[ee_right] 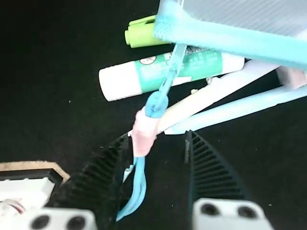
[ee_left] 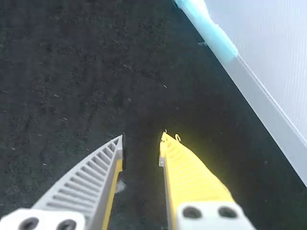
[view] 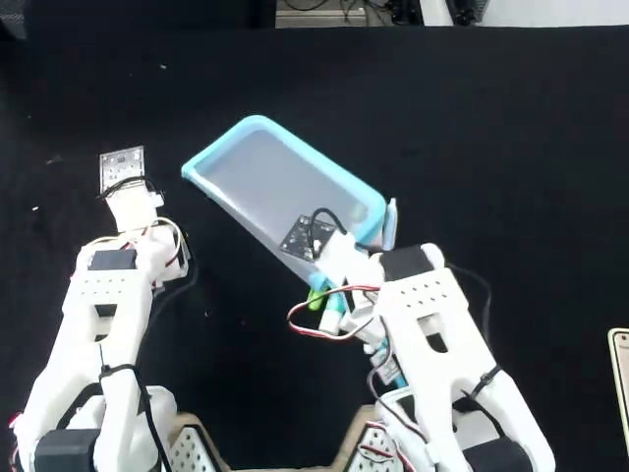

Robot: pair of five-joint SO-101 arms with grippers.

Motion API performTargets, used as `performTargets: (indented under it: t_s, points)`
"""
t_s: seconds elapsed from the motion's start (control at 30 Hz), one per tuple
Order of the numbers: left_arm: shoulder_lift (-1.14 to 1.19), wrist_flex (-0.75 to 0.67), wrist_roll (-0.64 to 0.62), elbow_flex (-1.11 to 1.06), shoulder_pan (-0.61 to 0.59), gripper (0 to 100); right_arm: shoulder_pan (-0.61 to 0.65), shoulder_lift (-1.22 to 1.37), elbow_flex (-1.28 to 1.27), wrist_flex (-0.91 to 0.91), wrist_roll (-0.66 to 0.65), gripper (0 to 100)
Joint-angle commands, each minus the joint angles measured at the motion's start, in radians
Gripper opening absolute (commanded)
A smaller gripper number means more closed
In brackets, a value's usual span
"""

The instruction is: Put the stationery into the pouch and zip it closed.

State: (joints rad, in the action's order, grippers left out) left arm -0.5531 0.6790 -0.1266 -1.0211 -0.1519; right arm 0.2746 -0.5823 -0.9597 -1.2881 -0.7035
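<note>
The pouch [view: 280,187], with light blue edges and a translucent grey face, lies at an angle in the middle of the black table. My right gripper [ee_right: 156,136] stands open at its near corner, and the zipper pull [ee_right: 144,129], wrapped in pink tape, hangs close by one black finger. Just outside that corner lie a glue stick [ee_right: 168,72], a green pen [ee_right: 141,31] and pale pens [ee_right: 230,103]; the green pen [view: 316,298] peeks out under the right arm. My left gripper [ee_left: 141,141] is open over bare table, left of the pouch's edge [ee_left: 268,57].
A beige object [view: 619,383] sits at the table's right edge. Cardboard bases [view: 197,442] lie under the arms at the front. The table's back edge [view: 324,28] runs along the top.
</note>
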Motion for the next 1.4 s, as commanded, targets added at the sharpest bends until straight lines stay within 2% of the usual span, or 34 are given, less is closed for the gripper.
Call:
performTargets:
  t_s: [0.0, 0.23, 0.37, 0.53, 0.83, 1.17, 1.37]
  points:
    - [-0.006, -0.014, 0.002, 0.013, -0.03, 13, 0.006, -0.028, 0.107, -0.018, 0.068, 17.6]
    - [-0.006, -0.014, 0.002, 0.013, -0.03, 13, 0.015, -0.024, 0.143, 0.021, 0.186, 17.4]
    - [-0.006, -0.014, 0.002, 0.013, -0.03, 13, 0.061, -0.03, 0.147, -0.005, 0.245, 17.4]
    - [-0.006, -0.014, 0.002, 0.013, -0.03, 13, 0.117, -0.022, 0.12, 0.02, 0.242, 17.4]
    - [-0.006, -0.015, 0.002, 0.01, -0.03, 13, 0.115, -0.022, -0.077, 0.299, 0.242, 17.3]
    - [-0.006, -0.015, 0.002, 0.01, -0.03, 13, 0.114, -0.022, -0.097, 0.301, 0.215, 17.2]
    - [-0.006, -0.015, 0.002, 0.01, -0.03, 13, 0.051, -0.022, -0.091, 0.288, 0.16, 4.6]
